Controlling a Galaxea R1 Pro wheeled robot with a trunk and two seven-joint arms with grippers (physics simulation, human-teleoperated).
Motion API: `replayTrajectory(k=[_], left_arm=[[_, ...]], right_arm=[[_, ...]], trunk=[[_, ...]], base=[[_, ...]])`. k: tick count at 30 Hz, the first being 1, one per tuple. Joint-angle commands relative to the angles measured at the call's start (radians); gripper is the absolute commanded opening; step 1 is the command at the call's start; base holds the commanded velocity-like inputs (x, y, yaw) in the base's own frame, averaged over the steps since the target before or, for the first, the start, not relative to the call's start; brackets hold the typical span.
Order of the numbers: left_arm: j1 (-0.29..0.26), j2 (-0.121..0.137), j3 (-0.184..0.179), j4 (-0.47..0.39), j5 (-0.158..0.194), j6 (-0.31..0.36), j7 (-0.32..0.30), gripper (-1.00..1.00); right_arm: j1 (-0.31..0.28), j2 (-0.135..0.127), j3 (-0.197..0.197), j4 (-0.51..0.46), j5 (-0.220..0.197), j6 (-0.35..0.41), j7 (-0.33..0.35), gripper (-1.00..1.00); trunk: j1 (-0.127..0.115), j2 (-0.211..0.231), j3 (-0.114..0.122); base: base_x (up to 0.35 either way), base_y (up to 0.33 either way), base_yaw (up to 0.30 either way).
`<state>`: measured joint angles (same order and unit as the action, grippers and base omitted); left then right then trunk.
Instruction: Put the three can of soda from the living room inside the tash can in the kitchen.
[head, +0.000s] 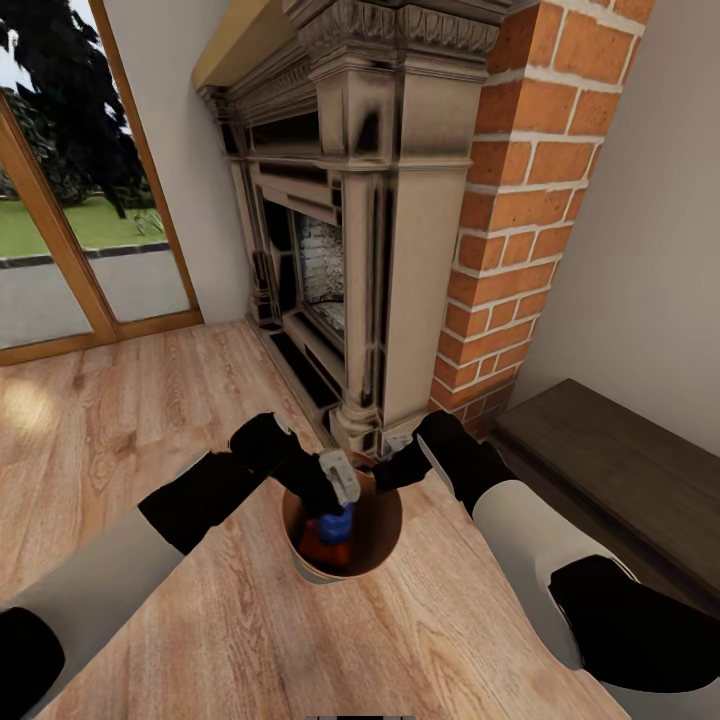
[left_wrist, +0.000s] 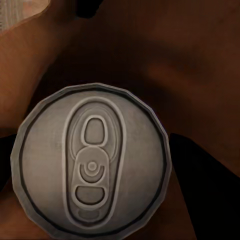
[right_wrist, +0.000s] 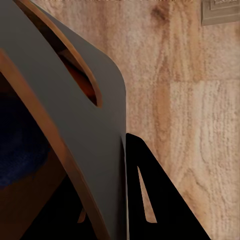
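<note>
— Soda cans first: where are they?

— Down inside the bin (head: 388, 545), which is here in the living room, on the light wood floor (head: 150, 420) just in front of the fireplace (head: 350, 200). I can make out a blue can (head: 337, 522) and an orange one (head: 322, 548) touching it. A third I can't pick out from above.

— And the left gripper (head: 335, 490)?

— It reaches into the bin's mouth. Its wrist camera looks straight onto a can's silver top (left_wrist: 92, 162) with the pull tab, brown bin wall behind. Whether it is pinching that can or spread around it, I can't tell.

— The right gripper (head: 400, 462)?

— At the rim on the far right side. In its wrist view one finger (right_wrist: 155, 200) lies against the grey outer wall (right_wrist: 75, 110), with the rim between the jaws, so I'd judge it clamped on the bin.

— How far along?

— Cans are gathered, I'd say, but the kitchen isn't in sight; the carrying remains.

— The room?

— Brick chimney (head: 520, 200), glass doors (head: 60, 240), a dark low cabinet (head: 620, 470) along the wall.
</note>
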<state>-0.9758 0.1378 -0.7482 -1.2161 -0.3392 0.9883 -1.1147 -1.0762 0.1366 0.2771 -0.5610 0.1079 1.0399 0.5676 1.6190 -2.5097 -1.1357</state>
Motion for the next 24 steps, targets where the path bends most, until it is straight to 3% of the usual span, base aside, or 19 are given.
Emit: replayTrajectory(k=[1, 6, 20, 21, 24], left_arm=[[0.001, -0.003, -0.006, 0.006, -0.019, -0.001, 0.0, -1.0], [0.002, -0.008, -0.014, 0.016, -0.048, -0.002, 0.002, -1.0], [0.002, -0.014, -0.016, 0.02, -0.059, -0.003, 0.003, -1.0], [0.002, -0.014, -0.016, 0.02, -0.058, -0.003, 0.003, 1.0], [0.002, -0.015, -0.016, 0.019, -0.058, -0.004, 0.002, 1.0]], right_arm=[[0.0, 0.0, -0.003, 0.0, -0.031, 0.007, 0.006, -1.0], [0.0, 0.0, -0.003, 0.0, -0.031, 0.007, 0.006, -1.0], [0.0, 0.0, -0.003, 0.001, -0.031, 0.007, 0.006, -1.0], [0.0, 0.0, -0.003, 0.001, -0.031, 0.007, 0.006, -1.0], [0.0, 0.0, -0.004, 0.001, -0.031, 0.007, 0.006, -1.0]], trunk=[[0.0, 0.0, 0.0], [0.0, 0.0, 0.0], [0.0, 0.0, 0.0], [0.0, 0.0, 0.0], [0.0, 0.0, 0.0]], base=[[0.0, 0.0, 0.0], [0.0, 0.0, 0.0], [0.0, 0.0, 0.0], [0.0, 0.0, 0.0], [0.0, 0.0, 0.0]])
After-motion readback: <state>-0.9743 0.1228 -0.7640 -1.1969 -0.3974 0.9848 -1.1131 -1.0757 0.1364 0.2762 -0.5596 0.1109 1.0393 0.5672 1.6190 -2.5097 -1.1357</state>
